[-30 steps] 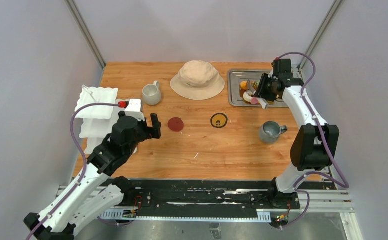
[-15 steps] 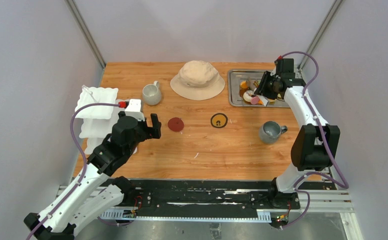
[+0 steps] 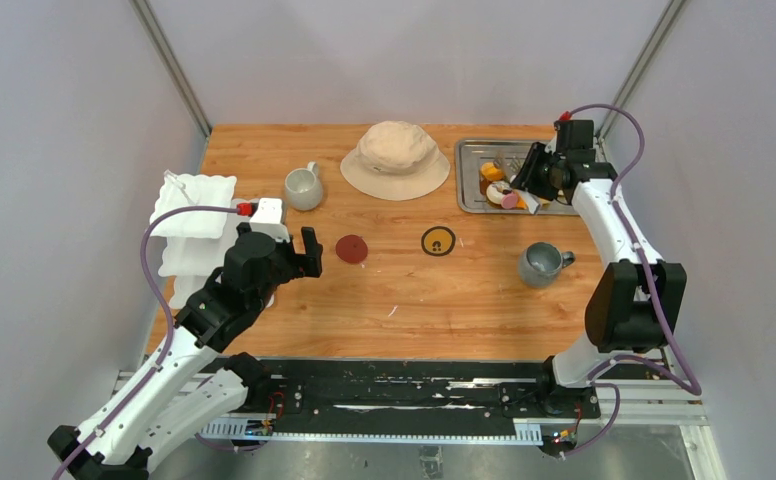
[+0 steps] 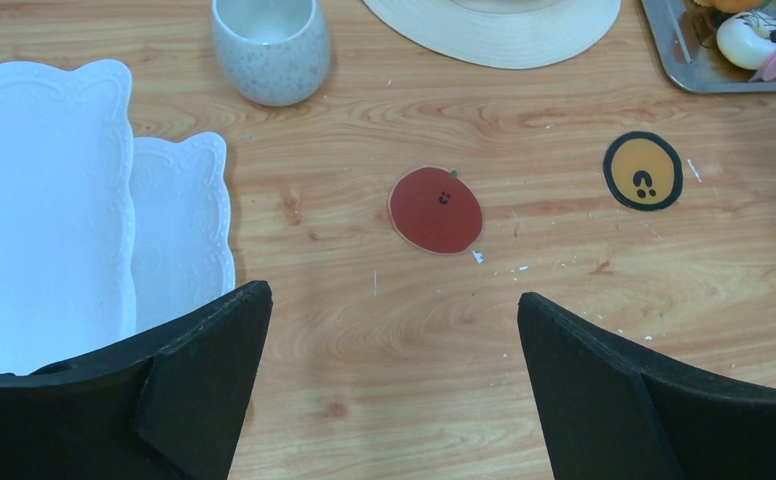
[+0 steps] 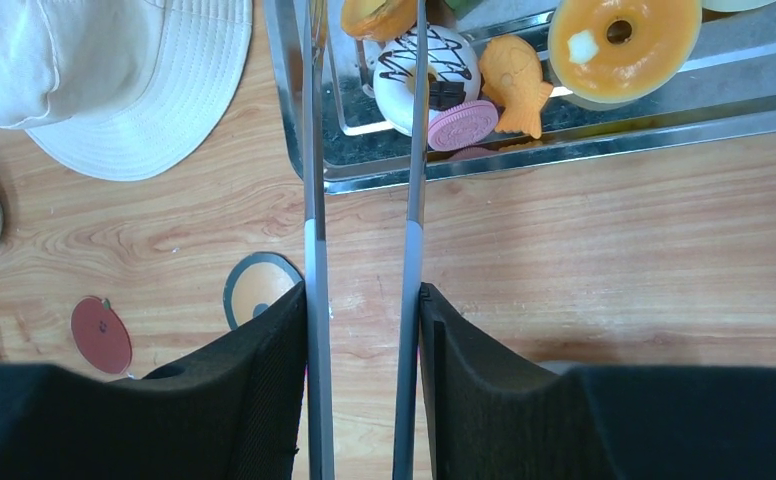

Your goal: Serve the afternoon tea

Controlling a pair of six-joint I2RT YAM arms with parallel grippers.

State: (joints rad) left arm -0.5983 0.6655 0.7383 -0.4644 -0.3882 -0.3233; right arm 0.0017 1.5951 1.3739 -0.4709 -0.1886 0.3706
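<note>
Well, I count two mugs on my counter (image 3: pixel 404 300), white mug (image 3: pixel 303 188) and grey mug (image 3: pixel 542 264); left fingers (image 4: pixel 194 380) gape wide, empty; right fingers (image 5: pixel 264 400) pinch one pair of tongs (image 5: pixel 312 150) over the far-right-corner tray (image 5: pixel 664 130).

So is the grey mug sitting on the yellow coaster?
No, the grey mug stands on the table, apart from the yellow coaster.
</note>
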